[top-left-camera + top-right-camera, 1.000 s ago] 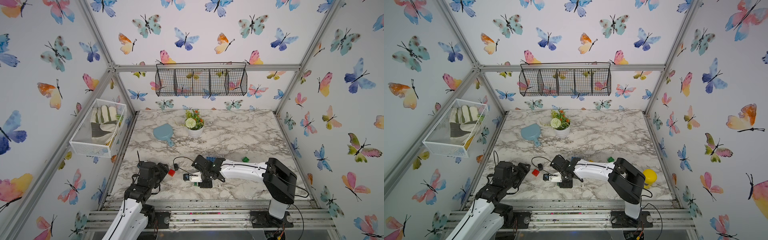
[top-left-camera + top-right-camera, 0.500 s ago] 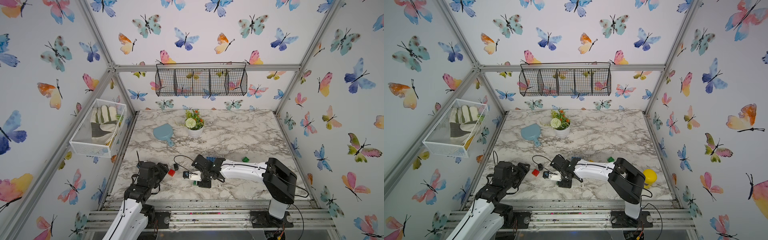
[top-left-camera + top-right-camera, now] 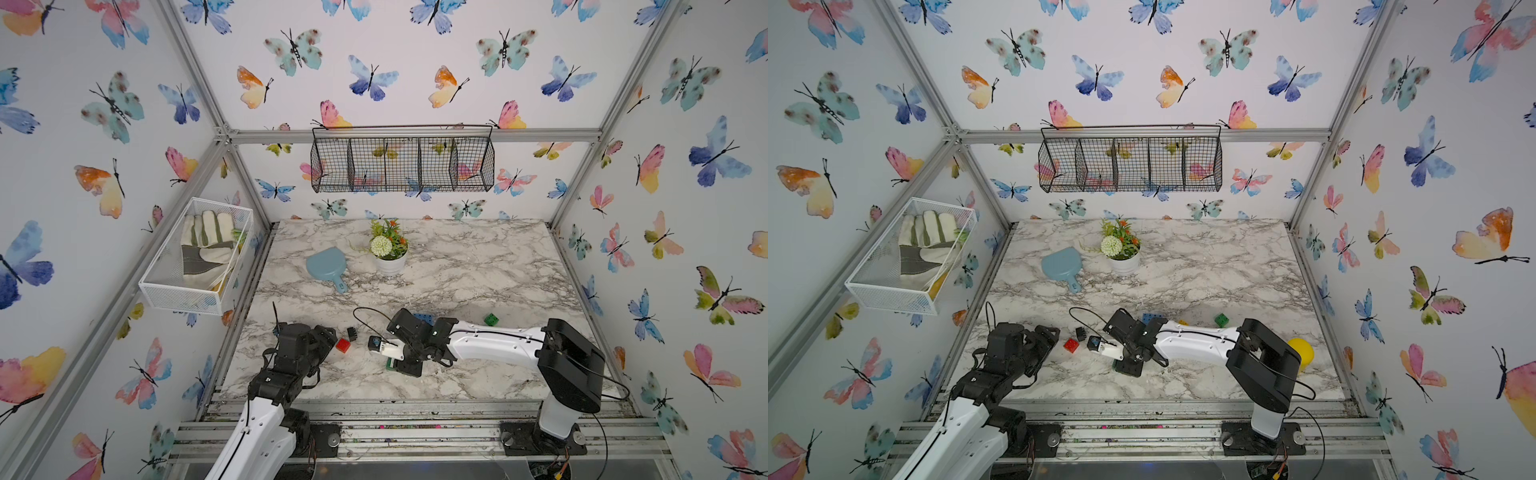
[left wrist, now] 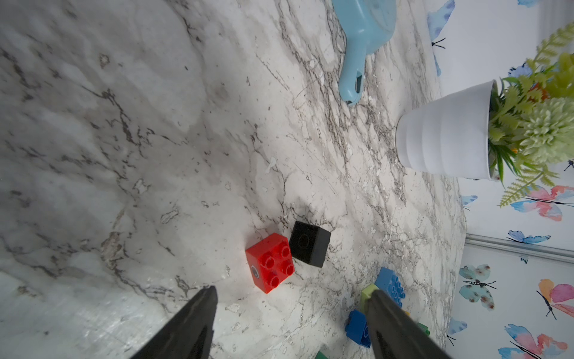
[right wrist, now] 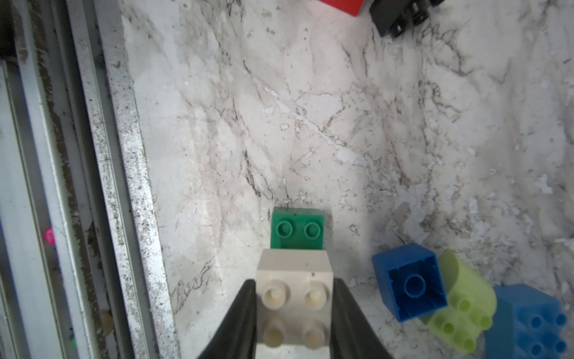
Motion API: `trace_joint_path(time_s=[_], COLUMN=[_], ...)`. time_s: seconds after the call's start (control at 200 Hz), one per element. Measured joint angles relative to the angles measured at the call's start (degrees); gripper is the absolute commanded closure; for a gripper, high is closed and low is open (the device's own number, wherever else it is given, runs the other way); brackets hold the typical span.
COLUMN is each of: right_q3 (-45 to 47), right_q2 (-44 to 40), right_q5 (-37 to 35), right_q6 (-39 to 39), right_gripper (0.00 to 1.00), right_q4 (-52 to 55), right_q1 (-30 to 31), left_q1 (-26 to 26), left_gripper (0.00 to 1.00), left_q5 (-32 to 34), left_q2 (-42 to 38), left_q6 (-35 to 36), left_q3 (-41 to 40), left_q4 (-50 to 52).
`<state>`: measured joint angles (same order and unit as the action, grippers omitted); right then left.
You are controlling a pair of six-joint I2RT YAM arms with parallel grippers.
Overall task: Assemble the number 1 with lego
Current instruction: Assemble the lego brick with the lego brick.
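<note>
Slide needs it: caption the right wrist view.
Right gripper, jaws shut on a white brick that partly hides a green brick on the marble table.

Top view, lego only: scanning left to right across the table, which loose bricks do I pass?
red brick → black brick → blue brick → green brick. Bricks that are mostly hidden are left out.

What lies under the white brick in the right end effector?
A green brick on the marble table, two studs showing. The white brick, gripped by the right end effector, covers the rest, so whether the two touch cannot be seen.
</note>
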<state>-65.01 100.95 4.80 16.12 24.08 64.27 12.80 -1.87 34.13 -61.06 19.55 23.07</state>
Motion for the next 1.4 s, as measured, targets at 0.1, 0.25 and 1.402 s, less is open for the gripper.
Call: trace_joint_path(time_s=[0.1,0.25,1.402], right_q3=[0.13,0.13,0.13], right_q2=[0.02,0.13,1.6], right_q5=[-1.03,-2.32,-1.77], right_q6=[-0.72,-1.27,-0.96], right_gripper=[0.98,0.98,0.98], right_q4=[-0.2,-0.17,-0.04], right_q1=[0.0,0.0,0.0], left_q1=[0.0,0.0,-0.04], left_gripper=[0.2,0.2,0.2], left_q5=[-0.02,-0.07,-0.42], left_q2=[0.0,0.0,0.0], left_q6=[0.0,0.15,0.15], left_q3=[0.0,0.0,0.0], left_q4=[0.0,0.0,0.0])
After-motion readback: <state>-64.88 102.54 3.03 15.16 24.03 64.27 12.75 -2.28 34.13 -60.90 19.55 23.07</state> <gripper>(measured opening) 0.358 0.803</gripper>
